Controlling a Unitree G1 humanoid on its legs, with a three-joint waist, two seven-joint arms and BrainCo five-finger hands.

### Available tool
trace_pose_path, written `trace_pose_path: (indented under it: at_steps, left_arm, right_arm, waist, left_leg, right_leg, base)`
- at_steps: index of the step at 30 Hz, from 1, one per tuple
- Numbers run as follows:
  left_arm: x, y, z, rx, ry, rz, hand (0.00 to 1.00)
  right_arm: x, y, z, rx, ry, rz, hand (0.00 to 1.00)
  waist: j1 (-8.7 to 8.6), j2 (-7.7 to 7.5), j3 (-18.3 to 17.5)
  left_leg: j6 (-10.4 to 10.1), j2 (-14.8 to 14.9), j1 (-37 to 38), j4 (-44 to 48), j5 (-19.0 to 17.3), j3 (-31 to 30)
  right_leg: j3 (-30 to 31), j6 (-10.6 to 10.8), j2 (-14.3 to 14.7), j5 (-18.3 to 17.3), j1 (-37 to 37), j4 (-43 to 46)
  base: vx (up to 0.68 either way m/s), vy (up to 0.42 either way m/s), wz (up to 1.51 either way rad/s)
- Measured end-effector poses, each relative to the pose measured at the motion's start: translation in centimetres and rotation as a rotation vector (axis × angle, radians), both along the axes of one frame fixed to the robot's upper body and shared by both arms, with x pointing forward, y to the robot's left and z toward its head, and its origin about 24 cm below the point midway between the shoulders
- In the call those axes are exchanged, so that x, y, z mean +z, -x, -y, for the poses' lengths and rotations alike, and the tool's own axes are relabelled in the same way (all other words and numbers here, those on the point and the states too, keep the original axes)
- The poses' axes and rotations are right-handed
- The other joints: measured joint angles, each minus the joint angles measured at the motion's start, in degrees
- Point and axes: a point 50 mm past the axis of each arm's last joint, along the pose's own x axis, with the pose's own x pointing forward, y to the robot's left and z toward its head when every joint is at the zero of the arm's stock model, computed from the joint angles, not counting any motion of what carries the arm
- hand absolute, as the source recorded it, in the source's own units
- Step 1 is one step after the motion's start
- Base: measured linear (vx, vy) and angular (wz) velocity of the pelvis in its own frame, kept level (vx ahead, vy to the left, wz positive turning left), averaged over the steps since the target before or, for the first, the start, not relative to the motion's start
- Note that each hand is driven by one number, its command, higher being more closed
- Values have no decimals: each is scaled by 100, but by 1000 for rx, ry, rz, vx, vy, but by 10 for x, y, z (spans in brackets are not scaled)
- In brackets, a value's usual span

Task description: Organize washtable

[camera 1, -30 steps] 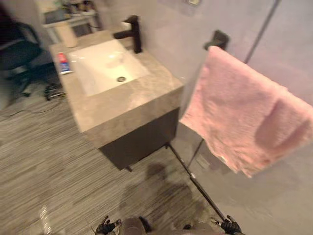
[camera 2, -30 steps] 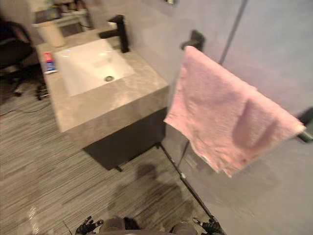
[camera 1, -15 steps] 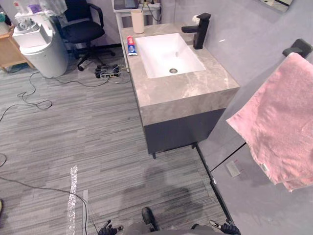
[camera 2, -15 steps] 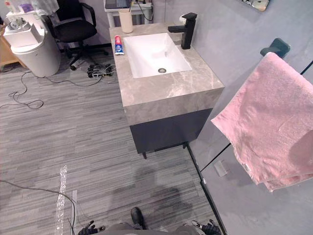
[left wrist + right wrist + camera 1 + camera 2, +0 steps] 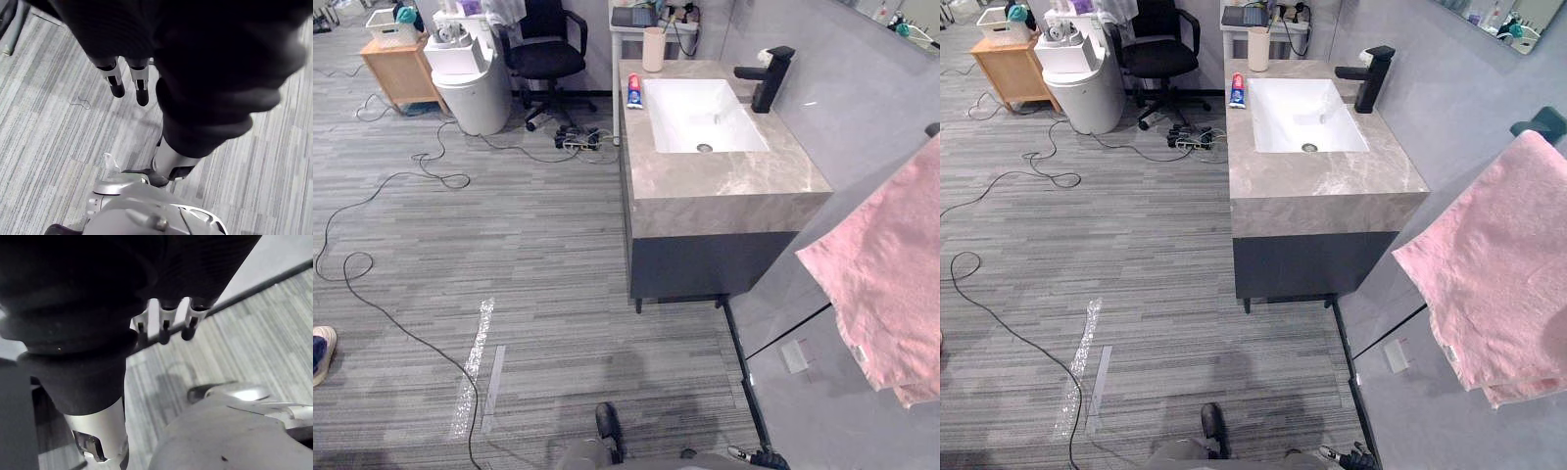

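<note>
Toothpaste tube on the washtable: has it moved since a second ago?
No. The toothpaste tube lies beside the same left edge of the basin, just short of the cup; the camera shifted, not the tube.

Grey marble washtable (image 5: 724,182): white basin (image 5: 700,113) inset, black faucet (image 5: 770,78) right of it, toothpaste tube (image 5: 633,93) left, beige cup (image 5: 653,49) at far-left corner.

No text, number or sign could be read. The toothpaste tube (image 5: 633,93) lying on the worktop (image 5: 724,181) beside the basin (image 5: 700,113) carried coloured print, but it was too small to make out.
</note>
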Motion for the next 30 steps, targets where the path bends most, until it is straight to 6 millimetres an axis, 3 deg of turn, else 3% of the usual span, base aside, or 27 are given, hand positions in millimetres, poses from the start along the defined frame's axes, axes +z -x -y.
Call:
trace_pose_path:
  at_steps: [7,10,13,14,15,16,17,18,20,21,22,23,24,25,26,28,29,30]
  left_arm:
    - [0,-1,-1,3,-2,3,0]
    - [1,0,-6,13,-13,5,0]
    - [3,-1,-13,38,-31,19,0]
    - [5,-3,-18,39,-43,27,0]
    - [5,-2,-18,40,-45,25,0]
    - [4,-2,-14,46,-35,22,0]
    - [3,-3,-11,59,-26,26,0]
    - [3,-3,-11,66,-25,28,0]
    - [3,-3,-8,82,-16,29,0]
    - [4,-8,-12,84,-25,45,0]
    - [9,-17,-26,93,-60,79,0]
    - [9,-23,-24,87,-60,92,0]
    - [10,-25,-27,87,-69,91,0]
    - [11,-26,-28,76,-73,91,0]
    - [9,-30,-20,72,-51,104,0]
    - [6,-34,-3,111,-7,129,0]
    - [4,-32,9,137,15,134,0]
    - [3,-31,14,160,27,135,0]
  right_arm:
    - [1,-5,-1,2,-3,11,0]
    - [1,-11,-5,7,-11,23,0]
    - [0,-13,-12,5,-30,24,0]
    - [-1,-12,-15,3,-42,17,0]
    - [-1,-12,-13,5,-40,19,0]
    - [0,-13,-11,9,-45,26,0]
    - [1,-13,-5,15,-33,28,0]
    - [1,-13,-1,14,-25,32,0]
    - [1,-12,0,9,-21,30,0]
    - [0,-9,-7,4,-35,29,0]
    - [-1,-8,-16,2,-57,38,0]
    - [0,-5,-11,-43,-50,48,0]
    - [-1,-1,-5,-48,-39,15,0]
    - [-3,1,-11,-44,-57,6,0]
    - [-4,12,-13,-58,-65,-23,0]
    - [-5,26,-6,-81,-51,-57,0]
    - [-3,33,10,-109,-20,-65,0]
    - [-1,33,13,-99,-12,-60,0]
  waist:
    - [8,-48,7]
    - [62,-136,30]
    - [170,-325,63]
    - [155,-388,112]
    - [162,-368,177]
    - [157,-338,280]
    - [121,-171,319]
    - [133,-64,366]
    - [157,14,380]
    - [110,-176,283]
    - [77,-526,328]
    - [135,-266,456]
    - [347,-259,538]
    - [322,-361,524]
    - [263,-322,497]
    - [94,29,358]
    - [-63,342,219]
    - [-72,567,110]
  left_leg:
    - [3,-278,-85,-1,-2,27]
    - [29,-341,-98,0,-20,134]
    - [396,-545,-131,68,-281,281]
    - [780,-554,-322,848,-591,472]
    - [899,-506,-337,1069,-766,457]
    - [1081,-551,-316,1239,-899,299]
    - [1093,-420,-276,1311,-978,163]
    - [1063,-352,-258,1336,-1026,113]
    - [967,-186,4,1026,-1102,-22]
    - [493,-192,129,1027,-1458,116]
    - [904,29,-256,2919,-2004,211]
    - [628,727,-242,4055,-2669,-66]
    - [142,639,343,3521,-3347,-440]
    - [183,489,561,3196,-3253,-355]
    - [110,174,1058,2313,-3010,-379]
    - [24,26,1448,1472,-2821,-433]
    - [-95,103,1569,1364,-2811,-541]
    - [-161,117,1431,1930,-2833,-329]
  right_leg:
    - [171,2,-179,-2,2,-4]
    - [177,-33,-246,-27,-8,-12]
    - [70,-113,-425,-264,-44,68]
    - [-47,-12,-657,-343,-118,407]
    - [-156,-34,-704,-360,-157,715]
    - [-231,-125,-773,-220,-491,1846]
    - [-231,-361,-633,3,-1052,2862]
    - [-240,-323,-513,-25,-1199,3018]
    - [-462,-113,92,-143,-1498,2894]
    - [-563,-64,279,-147,-1670,2320]
    - [-653,30,92,-107,-1871,2049]
    - [-750,303,324,49,-2046,1951]
    - [-687,706,599,289,-2339,1785]
    - [-725,646,634,299,-2441,1714]
    - [-718,422,786,456,-2543,1604]
    - [-826,-178,983,488,-2740,1892]
    - [-1165,-526,1221,376,-2798,2155]
    - [-1405,-654,1430,300,-2775,2259]
  base:
    - [42,87,20]
    - [12,57,3]
    - [54,129,19]
    - [136,146,30]
    - [217,164,38]
    - [178,175,46]
    - [160,196,48]
    - [123,225,40]
    - [114,226,25]
    - [219,188,44]
    - [237,68,39]
    - [221,135,-22]
    - [53,147,-54]
    - [68,262,-43]
    - [222,272,22]
    - [324,258,63]
    - [506,303,76]
    - [628,367,50]
